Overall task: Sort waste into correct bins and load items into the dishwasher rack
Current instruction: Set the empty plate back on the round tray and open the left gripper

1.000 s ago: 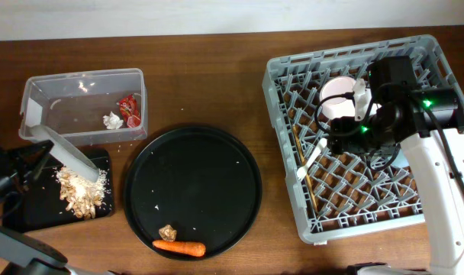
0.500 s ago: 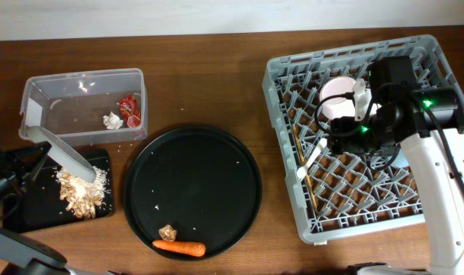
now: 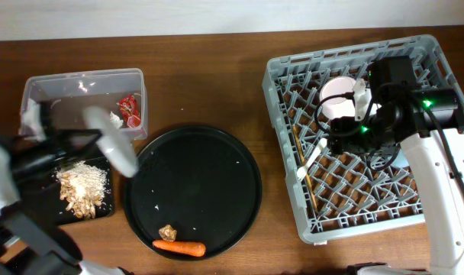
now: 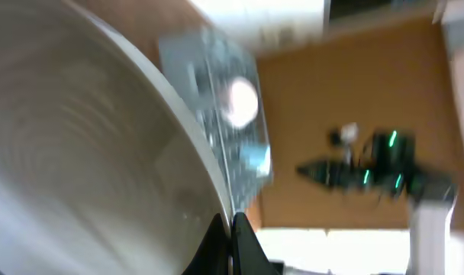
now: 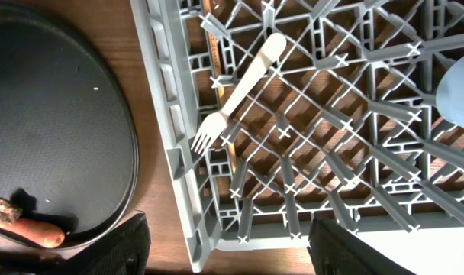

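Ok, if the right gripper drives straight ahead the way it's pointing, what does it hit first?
Most likely the dishwasher rack, on its lattice right beside the white plastic fork; depth is hard to judge.

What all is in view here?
rack: 1, grey, right
cup: 1, cream, in rack
fork: 1, white, in rack
chopsticks: unclear, wooden, in rack
round tray: 1, black, centre
carrot: 1, orange, on round tray
lump: 1, brown, beside carrot
tub: 1, clear, far left
wrapper: 1, red, in tub
tissue: 1, white, in tub
shallow tray: 1, black, near left
scraps: pile, pale, on shallow tray
bowl: 1, pale, in left hand
left hand: shut on bowl
right hand: open above rack
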`<move>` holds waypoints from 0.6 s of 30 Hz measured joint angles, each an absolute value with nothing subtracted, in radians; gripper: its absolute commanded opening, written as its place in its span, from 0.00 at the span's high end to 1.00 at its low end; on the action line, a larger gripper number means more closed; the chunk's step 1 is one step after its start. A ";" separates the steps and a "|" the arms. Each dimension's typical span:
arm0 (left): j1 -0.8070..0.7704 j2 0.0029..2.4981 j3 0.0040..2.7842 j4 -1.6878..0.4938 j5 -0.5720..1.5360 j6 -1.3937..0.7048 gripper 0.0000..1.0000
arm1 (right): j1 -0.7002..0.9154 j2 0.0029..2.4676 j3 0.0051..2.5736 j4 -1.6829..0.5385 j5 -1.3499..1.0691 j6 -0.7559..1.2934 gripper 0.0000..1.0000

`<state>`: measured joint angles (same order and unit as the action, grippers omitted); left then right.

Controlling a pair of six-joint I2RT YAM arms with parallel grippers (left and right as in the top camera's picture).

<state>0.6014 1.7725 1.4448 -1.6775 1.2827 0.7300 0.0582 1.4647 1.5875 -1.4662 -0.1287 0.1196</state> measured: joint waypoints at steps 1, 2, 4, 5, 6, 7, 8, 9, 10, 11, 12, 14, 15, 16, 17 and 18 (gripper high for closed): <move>0.531 1.773 1.445 -1.668 1.273 0.739 1.00 | 0.058 1.465 1.588 -1.466 -0.129 0.119 0.30; 0.472 1.773 1.445 -1.655 1.258 0.745 1.00 | 0.058 1.465 1.588 -1.466 -0.129 0.119 0.30; 0.336 1.773 1.445 -1.625 1.208 0.751 1.00 | 0.058 1.465 1.588 -1.465 -0.129 0.119 0.30; 0.273 1.772 1.445 -1.590 1.173 0.741 1.00 | 0.058 1.465 1.588 -1.465 -0.129 0.119 0.30; 0.207 1.772 1.446 -1.550 1.128 0.710 1.00 | 0.058 1.465 1.588 -1.465 -0.128 0.120 0.30; 0.170 1.772 1.446 -1.514 1.100 0.682 1.00 | 0.058 1.465 1.588 -1.467 -0.129 0.119 0.30; 0.113 1.772 1.446 -1.465 1.050 0.638 1.00 | 0.058 1.465 1.588 -1.466 -0.129 0.119 0.30; 0.060 1.772 1.446 -1.419 0.994 0.584 1.00 | 0.058 1.465 1.588 -1.467 -0.129 0.119 0.30; 0.022 1.772 1.446 -1.388 0.950 0.537 1.00 | 0.058 1.465 1.588 -1.466 -0.129 0.119 0.30; -0.057 1.772 1.446 -1.327 0.839 0.440 1.00 | 0.058 1.465 1.588 -1.466 -0.129 0.119 0.30; -0.107 1.772 1.446 -1.294 0.760 0.368 1.00 | 0.058 1.465 1.588 -1.466 -0.129 0.119 0.30; -0.212 1.771 1.448 -1.241 0.583 0.215 1.00 | 0.058 1.465 1.588 -1.466 -0.129 0.119 0.30; -0.252 1.771 1.449 -1.224 0.512 0.162 1.00 | 0.058 1.465 1.588 -1.466 -0.129 0.119 0.30; -0.282 1.771 1.449 -1.216 0.461 0.121 1.00 | 0.058 1.465 1.588 -1.467 -0.129 0.119 0.30; -0.318 1.771 1.449 -1.211 0.407 0.080 1.00 | 0.058 1.465 1.588 -1.466 -0.129 0.119 0.30; -0.353 1.771 1.449 -1.210 0.357 0.037 1.00 | 0.058 1.465 1.588 -1.466 -0.129 0.119 0.30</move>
<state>-0.3531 1.7706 1.4487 -1.2102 0.3569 0.0368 0.0582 1.4647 1.5875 -1.4662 -0.1287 0.1192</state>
